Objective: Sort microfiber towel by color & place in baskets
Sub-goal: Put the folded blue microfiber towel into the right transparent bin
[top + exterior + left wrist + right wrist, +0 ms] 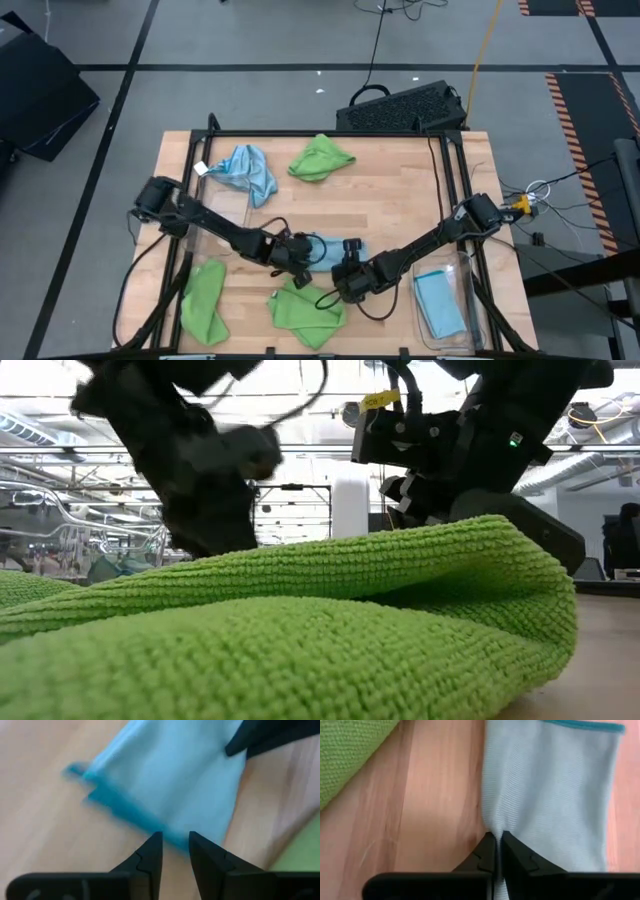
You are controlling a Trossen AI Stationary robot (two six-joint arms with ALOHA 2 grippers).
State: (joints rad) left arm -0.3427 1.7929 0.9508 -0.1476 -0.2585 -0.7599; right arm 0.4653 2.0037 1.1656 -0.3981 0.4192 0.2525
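A light blue microfiber towel (326,250) lies flat on the wood in the middle of the table, between my two grippers. My left gripper (300,252) is at its left end and my right gripper (350,268) at its near right end, only the right one closed on it. Another blue towel (440,305) lies in the clear basket (462,300) at the near right. A green towel (205,300) lies at the near left, on the wood just near of a clear basket whose walls barely show. One more blue towel (243,170) and a green one (320,158) lie crumpled at the far side. My left gripper is partly open by the blue towel's darker hemmed edge (172,839), with nothing between its two fingers, slanting down from the table's left. The towel spreads away from the fingers over the wood. My right gripper pinches the towel's edge (495,827) between its two fingers, slanting down from the right; the cloth puckers into the fingertips and the rest lies flat on the table.
A green towel (305,305) lies just near of both grippers and fills the front of the low view (300,630). A black crate (405,105) stands beyond the table's far right edge. A black frame (300,135) runs round the table top.
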